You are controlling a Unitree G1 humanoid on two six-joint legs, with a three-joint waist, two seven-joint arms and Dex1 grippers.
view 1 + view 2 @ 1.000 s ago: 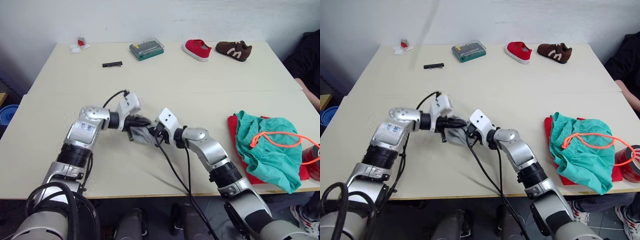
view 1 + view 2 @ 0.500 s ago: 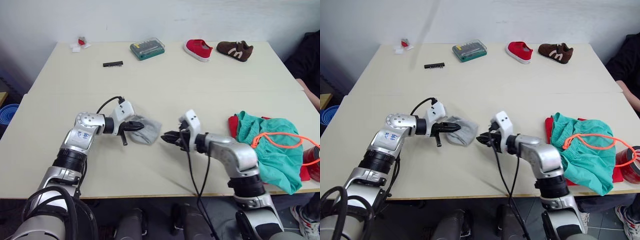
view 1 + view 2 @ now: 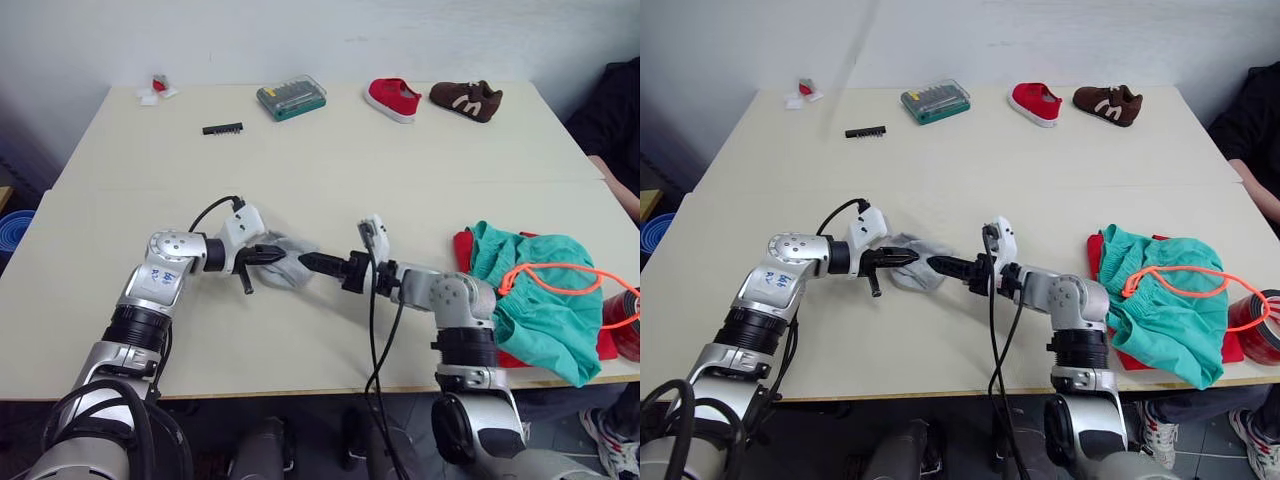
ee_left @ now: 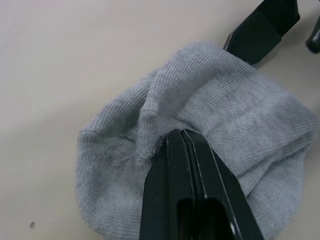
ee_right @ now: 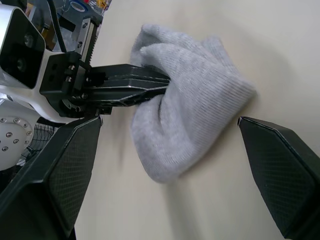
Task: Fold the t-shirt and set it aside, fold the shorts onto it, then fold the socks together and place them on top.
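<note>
From my seat I see a pale beige surface, with a seam line crossing it from side to side, pushed up against a plain light wall. Near the middle of its near half lie the socks, bunched into one grey lump. My left claw is pinched tight on that lump; the left wrist view shows its two black fingers pressed together with the knit gathered between them. My right claw points at the socks from the other side with its fingers spread wide, one to each side of the bundle in the right wrist view and not gripping it. Off by the right edge the shorts lie crumpled on top of the t-shirt, the orange-red drawstring looped across the teal cloth and red fabric showing at the edges beneath. A red can sits just beside that pile at the very edge. Along the far edge I count a green bit case, a red shoe, a brown shoe, a black bit strip and some small white and red scraps. A person in dark clothing sits at the right side, and something blue stands on the floor to the left.
</note>
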